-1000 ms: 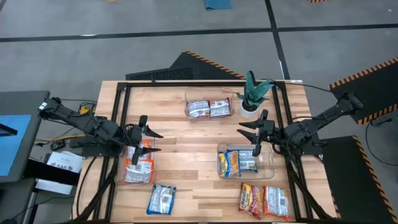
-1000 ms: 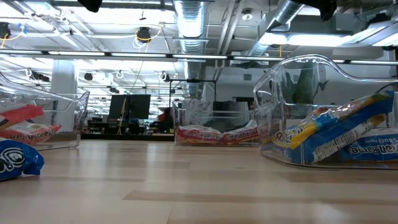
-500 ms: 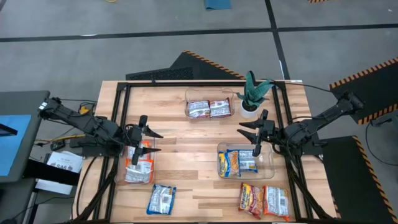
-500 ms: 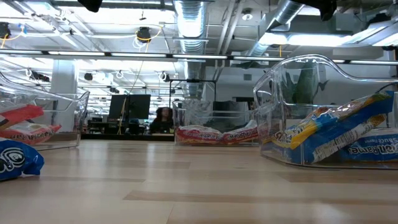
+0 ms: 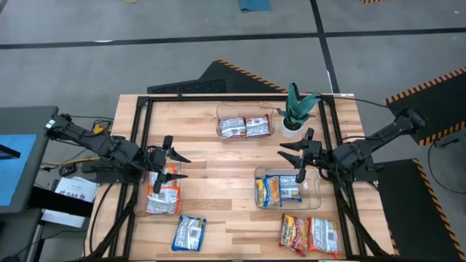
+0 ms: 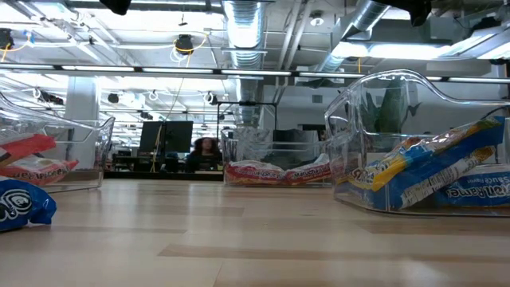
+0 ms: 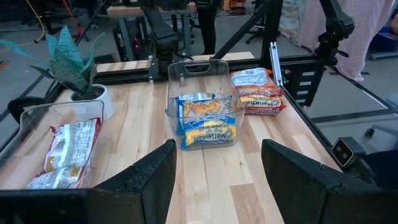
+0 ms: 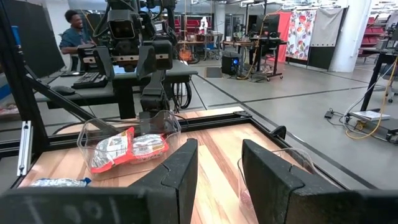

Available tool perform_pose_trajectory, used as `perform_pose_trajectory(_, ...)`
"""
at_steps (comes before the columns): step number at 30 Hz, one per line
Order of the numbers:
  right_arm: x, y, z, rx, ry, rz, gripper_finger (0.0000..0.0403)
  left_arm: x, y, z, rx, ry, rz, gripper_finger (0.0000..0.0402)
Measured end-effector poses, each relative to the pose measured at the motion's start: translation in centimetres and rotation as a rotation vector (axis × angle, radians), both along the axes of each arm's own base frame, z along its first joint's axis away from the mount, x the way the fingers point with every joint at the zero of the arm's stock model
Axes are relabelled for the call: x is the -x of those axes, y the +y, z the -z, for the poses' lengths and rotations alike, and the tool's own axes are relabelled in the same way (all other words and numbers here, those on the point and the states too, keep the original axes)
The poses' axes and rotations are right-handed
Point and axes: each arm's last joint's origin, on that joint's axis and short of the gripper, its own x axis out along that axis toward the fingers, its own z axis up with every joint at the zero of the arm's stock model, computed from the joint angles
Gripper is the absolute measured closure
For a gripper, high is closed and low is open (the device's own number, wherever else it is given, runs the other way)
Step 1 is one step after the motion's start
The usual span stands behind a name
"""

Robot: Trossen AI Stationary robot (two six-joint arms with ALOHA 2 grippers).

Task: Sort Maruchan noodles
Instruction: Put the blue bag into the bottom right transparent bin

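Observation:
Ramen packets lie in three clear bins and loose on the table. The left bin [image 5: 162, 191] holds red-and-white packets [image 8: 127, 148]. The far bin [image 5: 245, 125] holds two whitish-red packets [image 6: 275, 171]. The right bin [image 5: 286, 189] holds blue and yellow packets [image 7: 202, 121]. A blue packet [image 5: 189, 233] lies flat near the near edge. Two red-orange packets [image 5: 309, 234] lie flat at the near right. My left gripper [image 5: 177, 165] hovers open above the left bin's far end. My right gripper [image 5: 286, 155] hovers open just beyond the right bin. Neither touches anything.
A green potted plant [image 5: 297, 109] stands at the far right, beside the far bin. A black frame [image 5: 145, 116] runs along the table's edges. Bare wood shows in the table's middle [image 5: 218, 175]. A person [image 8: 74, 28] sits in the room beyond.
Both arms have kept still and no packet has moved. In the low view a person far behind the table has shifted to the left.

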Motion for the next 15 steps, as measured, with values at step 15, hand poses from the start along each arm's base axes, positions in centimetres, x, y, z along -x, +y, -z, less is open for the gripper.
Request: perform_pose_trajectory(15,0.0,0.0,0.0,-0.001,-0.003,0.0,0.0251,1.1,0.5,-0.8,0.035,-0.051,-0.006,0.0182)
